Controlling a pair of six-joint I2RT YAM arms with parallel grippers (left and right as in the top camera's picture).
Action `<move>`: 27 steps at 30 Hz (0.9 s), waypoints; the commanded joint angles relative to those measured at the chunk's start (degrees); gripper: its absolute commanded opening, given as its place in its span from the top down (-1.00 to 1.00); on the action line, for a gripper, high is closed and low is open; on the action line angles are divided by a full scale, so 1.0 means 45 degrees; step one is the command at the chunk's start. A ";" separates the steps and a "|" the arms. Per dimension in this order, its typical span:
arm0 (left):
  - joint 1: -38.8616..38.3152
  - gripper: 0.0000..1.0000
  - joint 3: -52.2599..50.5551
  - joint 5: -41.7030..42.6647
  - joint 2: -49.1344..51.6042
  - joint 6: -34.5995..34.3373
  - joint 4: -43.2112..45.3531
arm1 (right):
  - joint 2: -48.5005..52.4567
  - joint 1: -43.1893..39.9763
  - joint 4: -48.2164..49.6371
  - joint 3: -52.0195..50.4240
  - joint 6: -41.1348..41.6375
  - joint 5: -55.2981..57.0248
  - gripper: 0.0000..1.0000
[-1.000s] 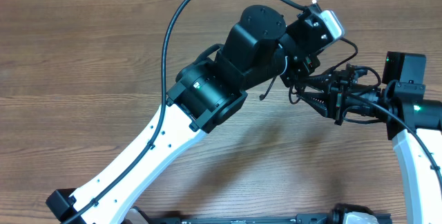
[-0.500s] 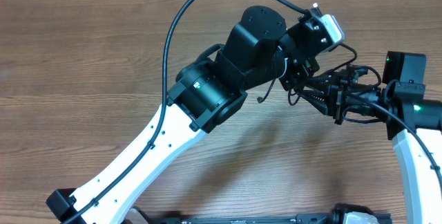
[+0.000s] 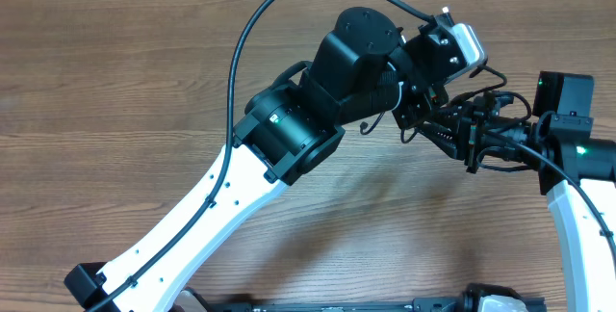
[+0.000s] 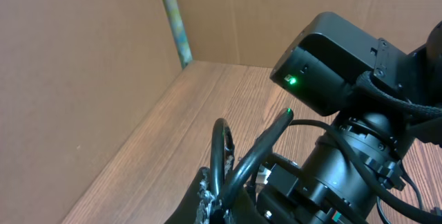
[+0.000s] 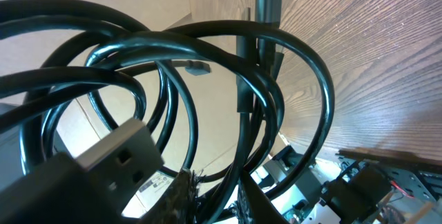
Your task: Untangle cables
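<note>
The cables [image 3: 370,122] are thin black cords bunched between my two grippers above the table; one loose end hangs left of them. My left gripper [image 3: 412,115] is shut on the cables; in the left wrist view two cord loops [image 4: 222,148] rise from between its fingers [image 4: 219,202]. My right gripper [image 3: 425,129] meets it from the right and is closing on the same bundle. In the right wrist view several loops [image 5: 304,72] fan out from its fingers [image 5: 221,198], with a small plug [image 5: 198,67] among them.
The wooden table [image 3: 115,91] lies below. Brown cardboard walls [image 4: 83,65] stand along the table's far side. The right arm's wrist body [image 4: 345,79] sits close beside my left gripper. A thicker arm cable [image 3: 241,52] arcs over the left arm.
My left wrist has shifted slightly to the right. The loose cable end has swung a little. The right arm has barely moved.
</note>
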 commanded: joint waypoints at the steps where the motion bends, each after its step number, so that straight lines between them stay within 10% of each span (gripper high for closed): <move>1: -0.0034 0.91 0.0170 0.0680 -0.0112 -0.0233 0.0136 | 0.0000 0.0034 0.0053 0.0214 0.0005 0.0034 0.64; 27: -0.0039 0.91 0.0170 0.1005 -0.0112 -0.0568 -0.0097 | 0.0005 0.0039 0.0063 0.0214 -0.0049 0.0219 0.93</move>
